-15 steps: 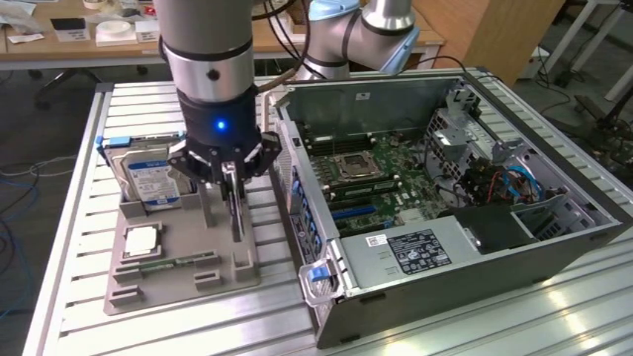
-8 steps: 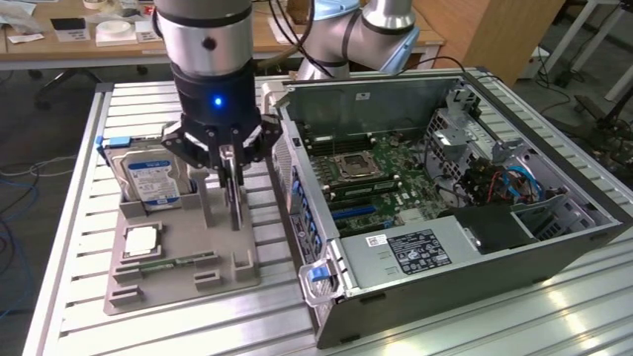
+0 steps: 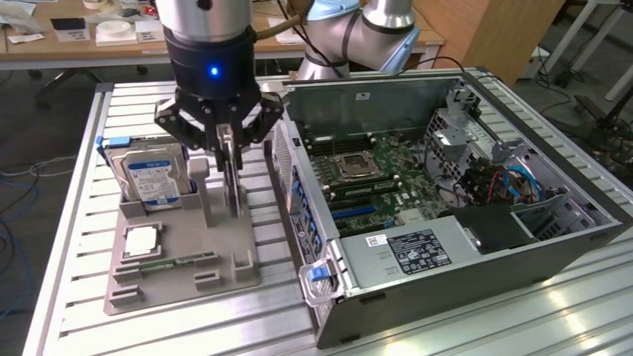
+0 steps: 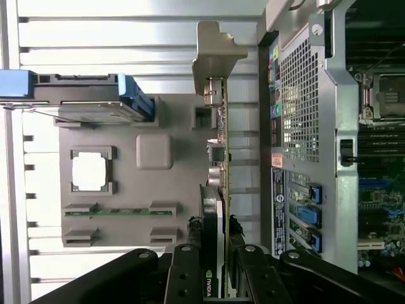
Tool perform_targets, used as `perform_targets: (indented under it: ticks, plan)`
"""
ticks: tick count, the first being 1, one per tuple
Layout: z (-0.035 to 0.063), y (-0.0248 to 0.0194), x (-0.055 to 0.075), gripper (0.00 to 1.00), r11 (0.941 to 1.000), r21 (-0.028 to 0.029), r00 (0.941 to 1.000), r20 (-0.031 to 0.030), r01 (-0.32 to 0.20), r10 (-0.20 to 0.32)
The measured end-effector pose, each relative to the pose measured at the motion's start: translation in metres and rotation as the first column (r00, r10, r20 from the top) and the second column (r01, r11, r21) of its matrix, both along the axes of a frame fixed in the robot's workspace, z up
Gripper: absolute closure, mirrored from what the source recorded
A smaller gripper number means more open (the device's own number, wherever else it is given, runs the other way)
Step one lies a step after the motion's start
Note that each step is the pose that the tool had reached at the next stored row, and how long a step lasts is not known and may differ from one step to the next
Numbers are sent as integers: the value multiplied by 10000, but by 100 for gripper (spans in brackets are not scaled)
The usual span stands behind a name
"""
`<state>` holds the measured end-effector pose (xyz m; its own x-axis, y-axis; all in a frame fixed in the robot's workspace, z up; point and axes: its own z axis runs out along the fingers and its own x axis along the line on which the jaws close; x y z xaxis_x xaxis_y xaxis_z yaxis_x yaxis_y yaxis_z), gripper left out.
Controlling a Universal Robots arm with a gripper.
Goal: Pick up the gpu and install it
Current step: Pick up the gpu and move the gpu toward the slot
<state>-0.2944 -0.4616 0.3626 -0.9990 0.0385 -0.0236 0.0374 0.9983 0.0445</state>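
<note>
While the arm hangs over the grey parts tray point(image 3: 168, 278), my gripper point(image 3: 230, 152) is pinching the gpu point(image 4: 221, 158). One of the fingers point(image 4: 190, 266) presses against each face, and the card stands on edge between them. It runs straight down from the hand, and its silver bracket point(image 4: 215, 54) sits at the end away from my grip.

Directly under the hand is the tray's upright holder point(image 3: 210, 200). The card's lower edge sits so close to it that I cannot tell whether it has come clear of the slot or is just resting in it.

On the far side of the hand from the computer, the hard drive point(image 3: 150, 178) stands in its own cradle. Further along the tray, the processor point(image 3: 138, 239) and the memory stick point(image 3: 176, 261) lie in their pockets, untouched.

On the other side, just beside the hand, is the open computer case point(image 3: 583, 222). Its perforated rear wall point(image 4: 297, 95) is next to the card, and the motherboard point(image 3: 386, 170) lies exposed inside.

As I read it, the grasp is made, so the pick-up is at least well underway. The install has not begun. The card is outside the case, and the blue expansion slots point(image 3: 353, 211) show nothing seated in them.
</note>
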Motion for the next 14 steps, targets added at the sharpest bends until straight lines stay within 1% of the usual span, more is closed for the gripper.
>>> perform_targets:
  ticks: [8,11,14]
  plan:
    - [257,0,0,73,10000,0,10000,2,0,0]
    - [317,0,0,73,10000,0,10000,2,0,0]
    - [354,0,0,73,10000,-3,10000,2,-1,1]
